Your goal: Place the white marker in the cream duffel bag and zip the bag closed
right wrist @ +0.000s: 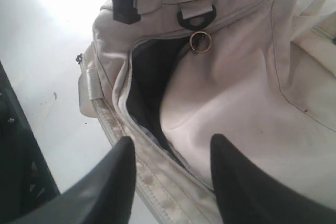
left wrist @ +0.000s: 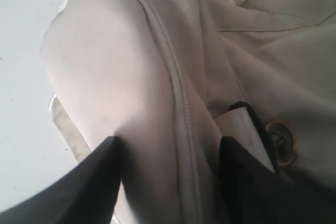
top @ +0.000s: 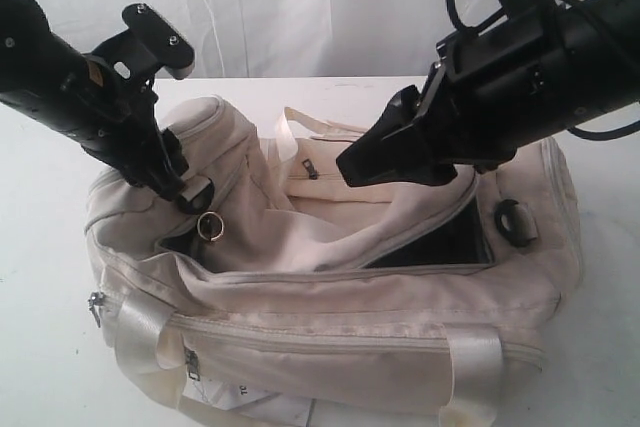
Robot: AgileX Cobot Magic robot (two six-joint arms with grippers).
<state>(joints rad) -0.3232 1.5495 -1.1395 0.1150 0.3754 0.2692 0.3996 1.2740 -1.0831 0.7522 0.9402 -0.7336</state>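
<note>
Left gripper (left wrist: 169,142): black fingers spread wide, straddling a ridge of fabric at one end of the large soft cream fabric duffel bag (top: 330,332). It is clamped on nothing that I can make out.
Why there: probably to steady that end, or to reach the small brass ring zip pull (top: 210,227) just beside its tip, next to a black plastic strap ring (right wrist: 197,18).
Right gripper (right wrist: 173,137): fingers partly apart and empty, hovering over the middle of the bag, above the mouth.
Bag mouth: unzipped. The top flap sags inward and black lining (top: 440,245) shows toward the right arm's end (so the closing step is not yet done).
Slim white marker: not visible in any view; I cannot tell whether it lies inside the bag.
Edges: the zip track runs from the ring pull along the mouth toward the far end, and the slack fabric beside it could snag the slider.
Open room: bare white tabletop (top: 40,347) lies at both ends of the bag. One pale webbing handle lies down the near side, clear of the zip.
</note>
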